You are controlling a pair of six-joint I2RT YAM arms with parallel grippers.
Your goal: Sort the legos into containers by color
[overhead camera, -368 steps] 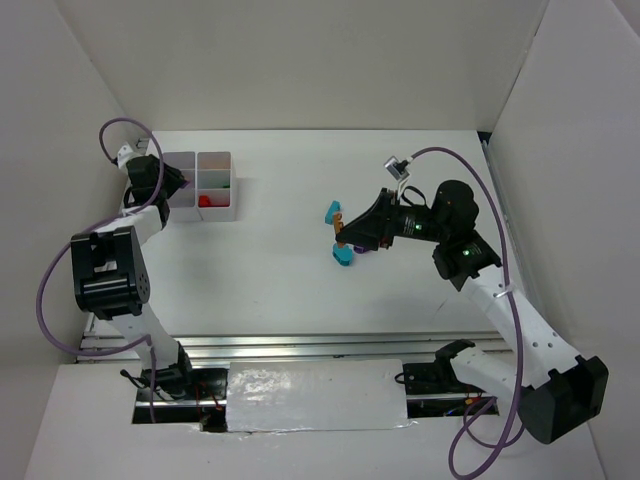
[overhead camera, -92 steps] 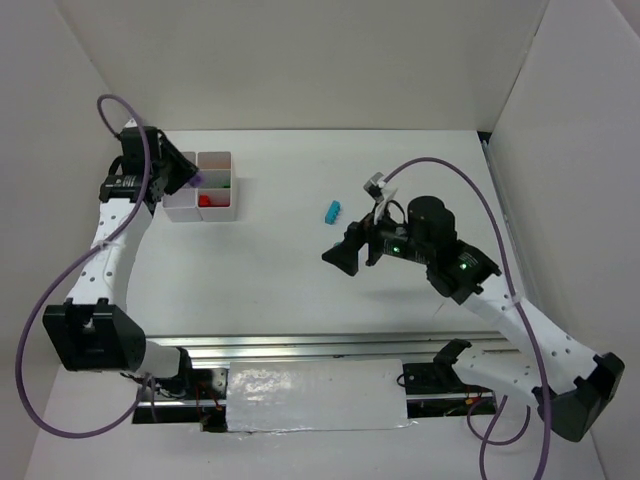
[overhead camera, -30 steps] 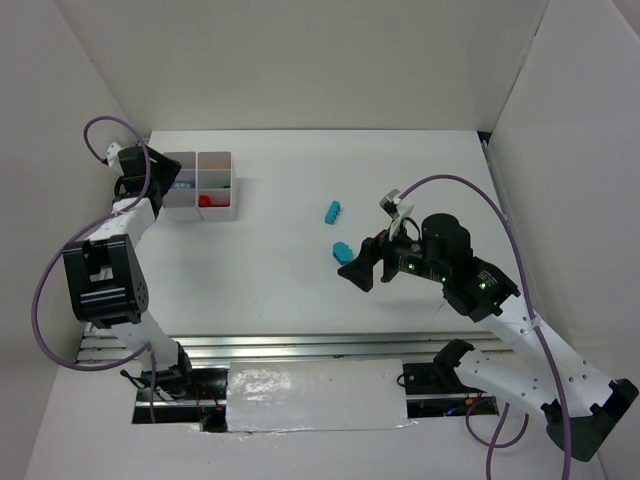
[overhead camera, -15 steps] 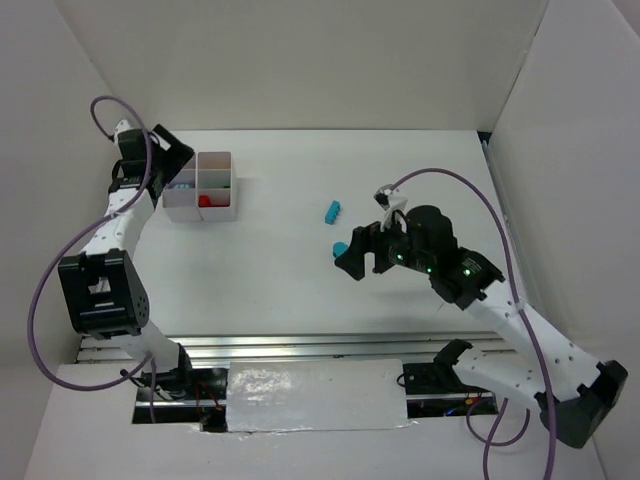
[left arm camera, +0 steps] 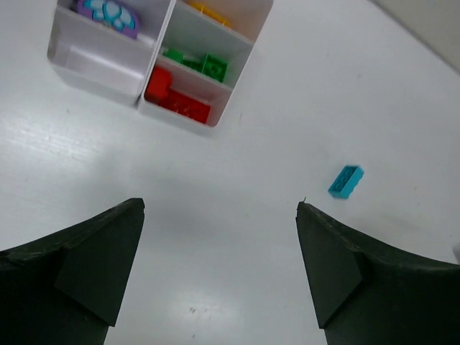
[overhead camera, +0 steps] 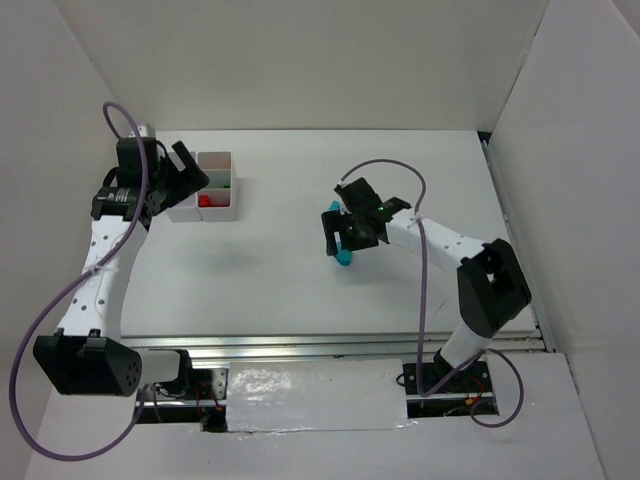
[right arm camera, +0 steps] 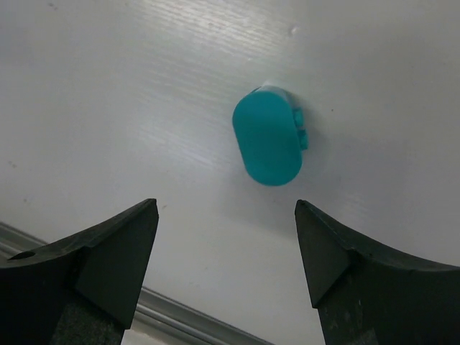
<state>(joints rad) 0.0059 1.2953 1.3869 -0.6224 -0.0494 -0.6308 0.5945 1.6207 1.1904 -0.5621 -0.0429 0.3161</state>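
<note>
Closest to the arm bases, a metal rail (overhead camera: 300,348) runs along the near edge of the worktop (overhead camera: 270,290). A bit further out, the right end effector (right arm camera: 224,208) hangs over the middle of the worktop, pointing down. Its jaws are spread wide with nothing in them. The teal oval lego (right arm camera: 267,146) lies flat on the white surface just beyond the fingertips. It lines up with the gap between them and touches neither. From the top camera the oval pokes out at about 6 o'clock of that end effector. A teal brick (overhead camera: 329,211) sits just past it, at roughly 11 o'clock from the oval, and the fingers partly cover it in that view.

Further back, around 10 o'clock on the worktop, the left end effector (overhead camera: 188,168) hovers right by the white tray (overhead camera: 215,214). This one is opened all the way and empty too. Its wrist cam looks down at the tray:
- red legos (left arm camera: 176,99) in the nearest right-hand compartment
- green legos (left arm camera: 205,65) in the compartment behind that
- a yellow-orange piece (left arm camera: 208,11) in the one behind the green
- a purple piece (left arm camera: 108,8) in the left column

The same teal brick shows at 3 o'clock in that view, well apart from the tray.
</note>
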